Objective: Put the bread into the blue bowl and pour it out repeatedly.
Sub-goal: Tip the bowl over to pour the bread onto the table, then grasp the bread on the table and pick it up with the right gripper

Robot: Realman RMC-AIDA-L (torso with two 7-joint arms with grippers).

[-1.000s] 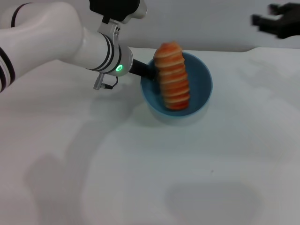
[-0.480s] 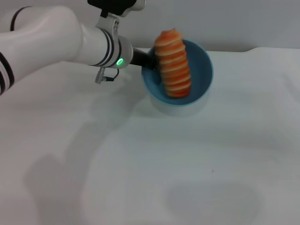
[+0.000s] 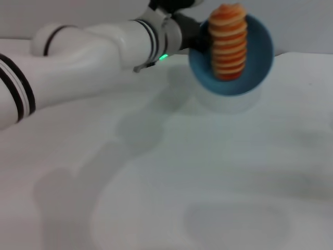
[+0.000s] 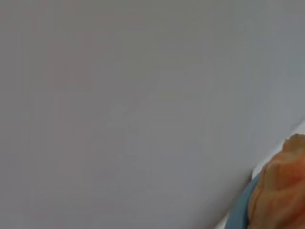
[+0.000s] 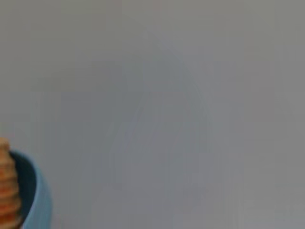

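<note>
In the head view there was one bowl (image 3: 231, 86), one bread (image 3: 229, 42) and one arm, the left; no writing or label could be read on any of them. The bowl was lifted above the table (image 3: 208, 172) and tipped so that its mouth faced the camera, with the bread lying inside against its inner wall, one end reaching past the upper rim. The left gripper (image 3: 193, 37) met the bowl at its rim on the arm's side, clamped on that edge, the fingers themselves showing in front of the bowl and reaching over its rim. A green light glowed on the wrist just beside the bowl. The right gripper was not in this view. In the left wrist view, one edge of the bowl (image 4: 240, 212) and one end of the bread (image 4: 279, 195) showed at a corner. In the right wrist view the bowl (image 5: 38, 200) appeared once more, with the bread (image 5: 8, 191) inside it.
</note>
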